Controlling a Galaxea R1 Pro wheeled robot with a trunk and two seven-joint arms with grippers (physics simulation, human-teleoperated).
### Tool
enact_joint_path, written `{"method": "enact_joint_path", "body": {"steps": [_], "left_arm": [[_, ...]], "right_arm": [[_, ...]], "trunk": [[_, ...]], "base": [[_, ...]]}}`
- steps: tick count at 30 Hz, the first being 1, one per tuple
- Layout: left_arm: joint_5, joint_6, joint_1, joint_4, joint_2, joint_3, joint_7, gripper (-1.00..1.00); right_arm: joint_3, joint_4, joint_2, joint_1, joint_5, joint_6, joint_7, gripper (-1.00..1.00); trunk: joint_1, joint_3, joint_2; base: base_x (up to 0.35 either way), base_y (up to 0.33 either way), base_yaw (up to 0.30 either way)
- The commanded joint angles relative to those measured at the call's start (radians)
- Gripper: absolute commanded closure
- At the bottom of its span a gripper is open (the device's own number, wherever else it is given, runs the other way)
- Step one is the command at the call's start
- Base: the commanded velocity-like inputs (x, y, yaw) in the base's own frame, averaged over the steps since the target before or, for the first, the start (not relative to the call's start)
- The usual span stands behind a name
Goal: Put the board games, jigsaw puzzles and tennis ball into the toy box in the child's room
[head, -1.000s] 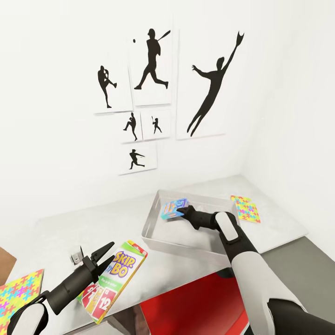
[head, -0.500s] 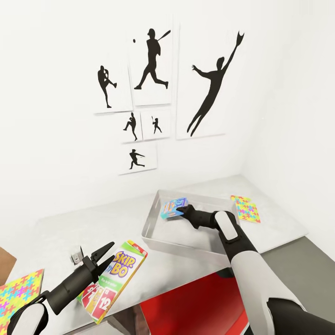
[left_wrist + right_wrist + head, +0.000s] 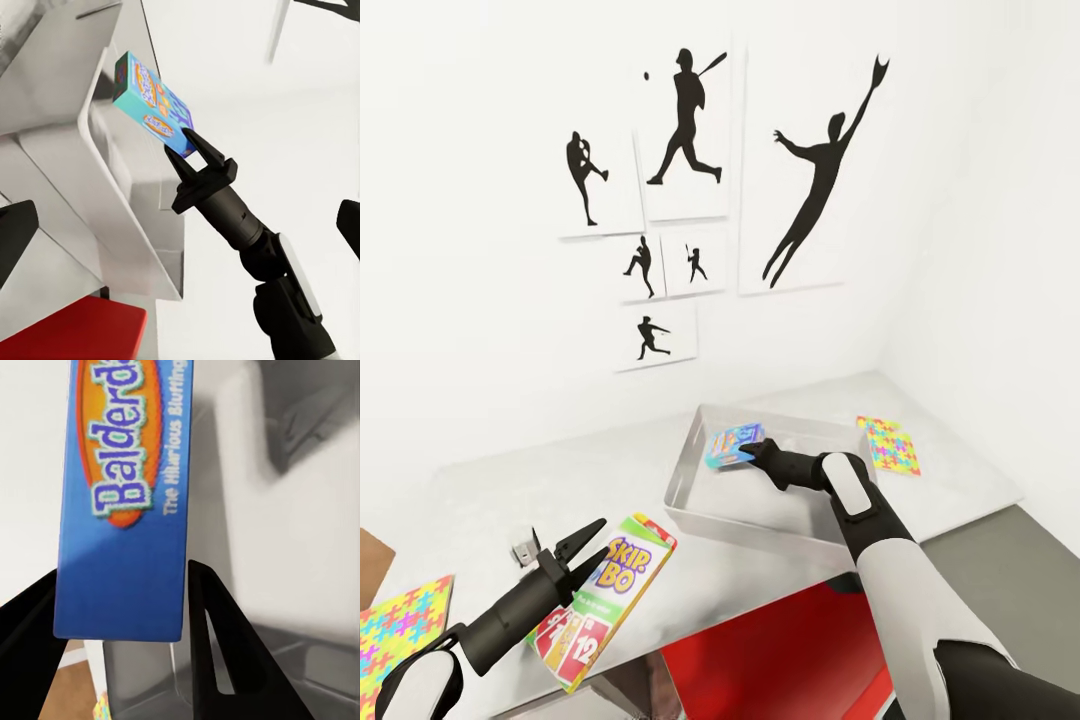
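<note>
At far left a jigsaw puzzle (image 3: 398, 625), covered in multicoloured interlocking pieces, lies flat at the near corner of the surface (image 3: 480, 490). Beside it your left gripper (image 3: 582, 557) is open and empty next to a green, yellow and red board game (image 3: 600, 610) lettered "SKIP-BO", with red cards showing "12"; the box hangs past the near edge of the surface, tilted, well apart from the toy box (image 3: 690, 480).

At centre, the grey toy box sits on the surface under a set of black baseball silhouettes (image 3: 690, 130) on the white wall. Your right gripper (image 3: 748, 456) hovers over the bin's interior with its two fingers pinched across one end of a blue board game (image 3: 734, 446); the right wrist view reads "Balderd…" and "The Hilarious Bluffing…" on the blue board game (image 3: 124, 502). The left wrist view shows the box tilted, above the bin and not resting on its floor.

At right a second jigsaw puzzle (image 3: 889, 446) lies just beside the bin.

The step in hand appears to be depositing the blue game. Your next move calls for releasing it inside the walls, then carrying the Skip-Bo box across to the bin.
</note>
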Motion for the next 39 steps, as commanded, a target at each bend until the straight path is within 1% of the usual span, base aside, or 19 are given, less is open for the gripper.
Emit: {"method": "enact_joint_path", "body": {"steps": [1,4,12,15,22,32,39], "left_arm": [[0.003,0.009,-0.001,-0.001,0.0,0.001,-0.003,-1.0],[0.005,0.013,-0.001,-0.004,0.0,0.001,-0.012,-1.0],[0.005,0.018,0.002,-0.006,0.001,0.0,-0.083,-1.0],[0.004,0.019,0.003,-0.006,0.001,0.0,-0.095,-1.0],[0.003,0.019,0.004,-0.006,0.001,0.0,-0.103,-1.0],[-0.002,0.02,0.004,-0.005,0.001,0.0,-0.107,-1.0],[-0.005,0.02,0.004,-0.005,0.001,0.0,-0.107,-1.0]], "right_arm": [[-0.006,-0.001,0.001,-0.001,-0.001,0.006,0.0,1.0],[-0.006,-0.001,0.001,-0.001,-0.001,0.006,0.0,1.0],[-0.006,-0.001,0.0,-0.001,-0.001,0.006,0.0,1.0],[-0.006,-0.001,0.001,-0.001,-0.001,0.006,0.0,1.0],[-0.006,-0.001,0.001,-0.001,-0.001,0.006,0.0,1.0],[-0.006,-0.001,0.002,-0.001,-0.001,0.005,0.0,1.0],[-0.004,0.008,0.002,-0.024,0.001,0.006,0.001,1.0]], "trunk": [[0.001,-0.003,-0.002],[0.001,-0.008,-0.002],[0.001,-0.021,-0.002],[0.001,-0.026,-0.002],[0.001,-0.032,-0.002],[0.001,-0.034,-0.002],[0.001,-0.035,-0.002]], "base": [[0.0,0.0,0.0],[0.0,0.0,0.0],[0.0,0.0,0.0],[0.0,0.0,0.0],[0.0,0.0,0.0],[0.0,0.0,0.0],[0.0,0.0,0.0]]}}
